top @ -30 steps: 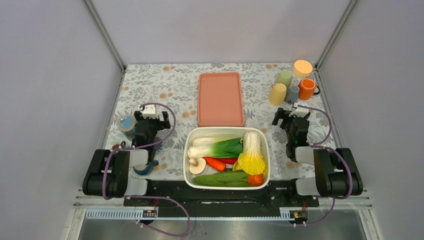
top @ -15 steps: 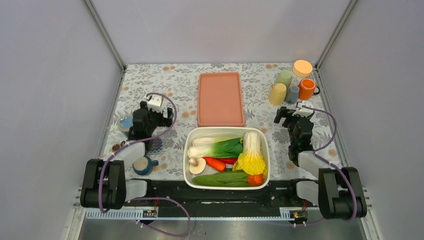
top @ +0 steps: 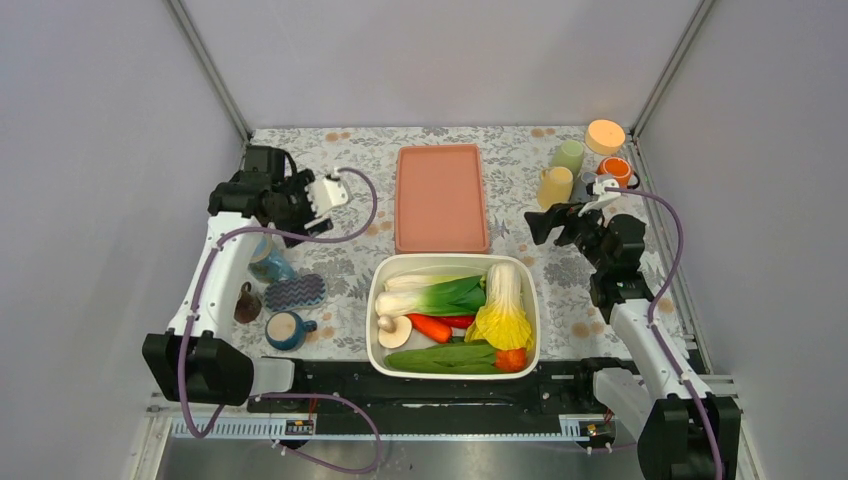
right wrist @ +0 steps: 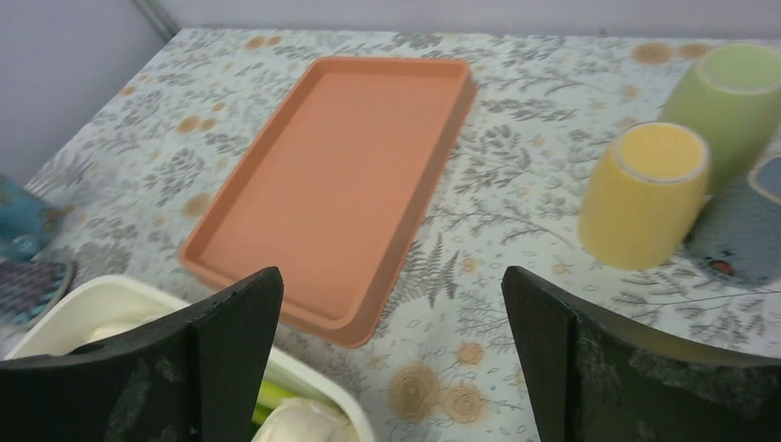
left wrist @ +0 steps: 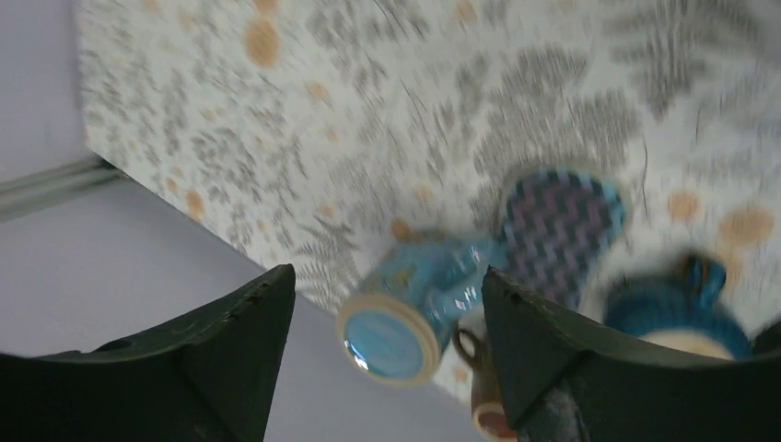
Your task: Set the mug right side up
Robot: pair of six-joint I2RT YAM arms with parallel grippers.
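**A:** Where do we find the blue mug (top: pixel 270 266)?

**B:** By the left edge of the worktop (top: pixel 345 160), about midway along it and partly hidden under our left arm. From the left wrist we see the blue mug (left wrist: pixel 405 308) with one flat, cream-rimmed end turned towards the camera. That picture is too blurred for us to say whether it lies on its side or stands upside down.

**A:** What do we see around it?

**B:** A patterned sponge (top: pixel 295 291) is just beside it, towards the near edge. A small brown cup (top: pixel 247 303) stands closer to the left edge. A dark mug (top: pixel 285 328) stands upright nearer the near edge, its pale inside showing.

**A:** How is our left gripper (top: pixel 235 195)?

**B:** It hangs raised by the left edge, towards the far left corner, above and just beyond the blue mug. Through the wrist camera the left gripper (left wrist: pixel 385 274) has its fingers spread wide, with nothing between them.

**A:** And our right gripper (top: pixel 540 222)?

**B:** It is raised too, near the cups at the far right corner. The right gripper (right wrist: pixel 391 276) is also spread and holds nothing. Beyond it we see the tray (right wrist: pixel 341 175), the yellow cup (right wrist: pixel 645 189) and the green cup (right wrist: pixel 728 97). The tub (top: pixel 375 290) of vegetables sits mid-worktop by the near edge.
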